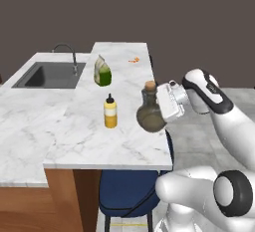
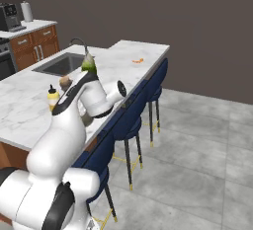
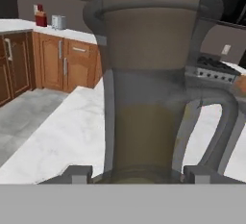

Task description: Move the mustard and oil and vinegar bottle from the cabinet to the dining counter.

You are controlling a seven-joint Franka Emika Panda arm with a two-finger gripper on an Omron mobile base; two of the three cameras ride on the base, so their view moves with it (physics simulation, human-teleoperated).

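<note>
Pinching the oil and vinegar bottle by its neck, the hand holds it upright at the near right edge of the table. Just left of it on the marble stands the mustard, with a green-and-white pouch farther back.

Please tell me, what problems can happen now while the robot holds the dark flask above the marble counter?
1. The end effector grips the flask at its narrow neck, with the heavy round belly below, so the flask may swing or slip.
2. The flask hangs close to the near right edge of the counter; released here, it could tip off toward the blue stool.
3. The mustard stands just to its left; a sideways move could knock it over.
</note>
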